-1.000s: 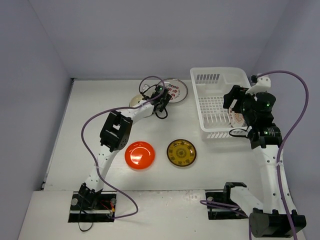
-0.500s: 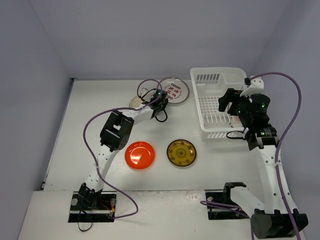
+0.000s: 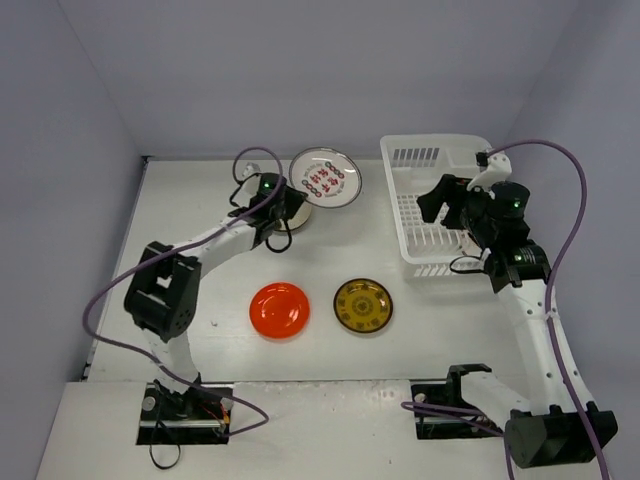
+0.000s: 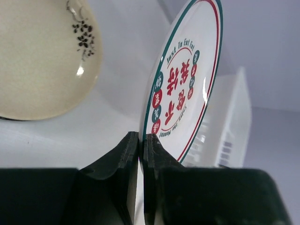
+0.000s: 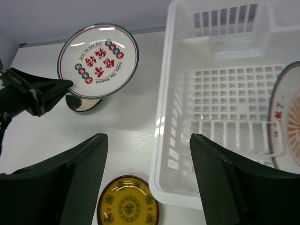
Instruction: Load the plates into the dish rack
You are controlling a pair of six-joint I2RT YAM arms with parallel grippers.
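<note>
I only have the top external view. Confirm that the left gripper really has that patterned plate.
Observer: Yes. In the left wrist view the left gripper is shut on the rim of the red-lettered plate, holding it on edge.
Operator: Identify the pale thing beside it.
Observer: It's a cream plate with a dark flower sprig, lying flat.
Operator: Tell me what the right arm hides in the rack.
Observer: In the right wrist view, one red-patterned plate stands among the tines of the dish rack.

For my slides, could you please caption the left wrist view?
Left gripper pinches the rim of a red-lettered white plate; cream plate at left, dish rack beyond.
</note>
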